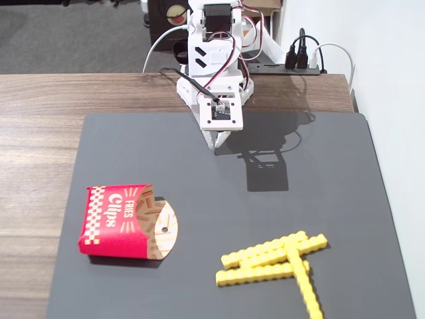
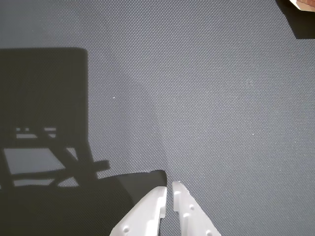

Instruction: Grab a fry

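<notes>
The white arm (image 1: 214,46) stands folded at the far edge of the table in the fixed view, its wrist bent downward so the gripper (image 1: 220,141) points at the surface. In the wrist view the gripper (image 2: 169,188) holds nothing, its fingertips (image 2: 158,194) nearly touching.

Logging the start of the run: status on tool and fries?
Tool shut, empty, over bare mat. Fries piled untouched at mat's near edge, carton off left. Path clear.

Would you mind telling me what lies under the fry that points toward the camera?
In the fixed view, that fry lies across the other three fries; beneath them is the dark mat. The crossing spots are covered.
</notes>
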Controlling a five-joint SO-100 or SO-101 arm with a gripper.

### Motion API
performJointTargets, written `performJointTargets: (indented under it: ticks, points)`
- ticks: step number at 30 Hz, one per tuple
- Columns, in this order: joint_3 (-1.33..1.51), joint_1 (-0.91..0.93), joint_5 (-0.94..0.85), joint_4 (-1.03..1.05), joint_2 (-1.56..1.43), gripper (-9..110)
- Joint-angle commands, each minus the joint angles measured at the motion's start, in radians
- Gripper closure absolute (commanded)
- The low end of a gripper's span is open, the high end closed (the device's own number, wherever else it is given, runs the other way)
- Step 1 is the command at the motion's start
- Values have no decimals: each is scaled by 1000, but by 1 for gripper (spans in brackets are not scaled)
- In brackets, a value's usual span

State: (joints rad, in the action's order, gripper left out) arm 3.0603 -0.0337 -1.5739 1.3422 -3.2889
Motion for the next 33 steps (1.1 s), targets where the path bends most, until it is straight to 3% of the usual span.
performJointTargets:
  ticks: [1, 19, 23, 33]
  points:
    - [3, -14, -6, 6, -5, 101]
    - [3, -17, -6, 2, 5, 101]
    - [2, -18, -55, -52, 89, 101]
    - [-230, -35, 21, -112, 331, 101]
